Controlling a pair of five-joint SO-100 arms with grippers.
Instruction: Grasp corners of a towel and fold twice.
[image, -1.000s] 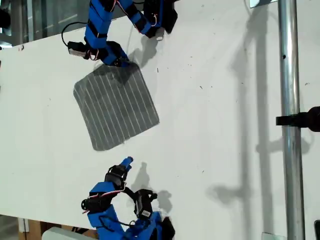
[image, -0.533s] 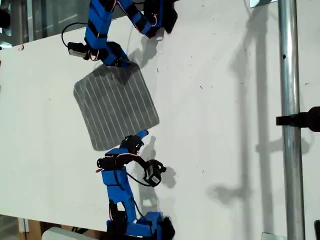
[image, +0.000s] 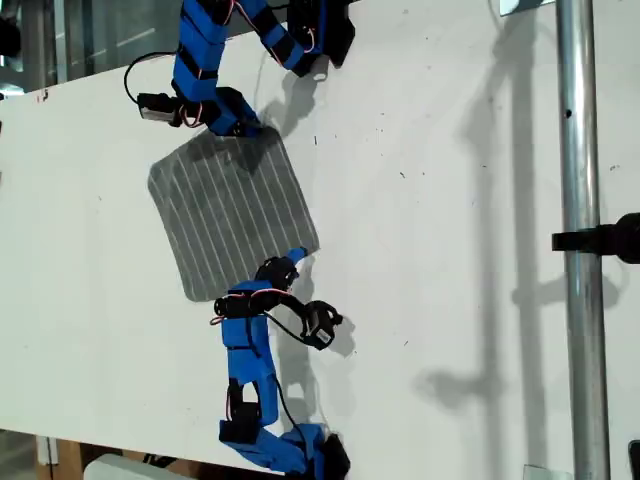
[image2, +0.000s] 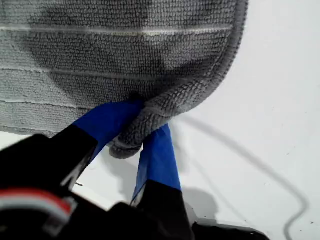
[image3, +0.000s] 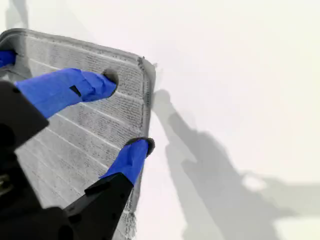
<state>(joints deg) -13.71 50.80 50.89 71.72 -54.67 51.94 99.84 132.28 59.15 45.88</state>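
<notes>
My first pincer (image2: 142, 142) pinches a towel (image: 232, 212) corner; my second pincer (image3: 127, 112), newly arrived, straddles another corner open, seemingly ready to close.

Towel (image2: 115, 60) cut off by edge (first wrist view).

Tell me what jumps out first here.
A grey striped towel lies flat on the white table, towards the exterior view's left. My first gripper pinches one rounded corner at the towel's upper edge in that view. My second gripper is open over the corner at the lower edge.
</notes>
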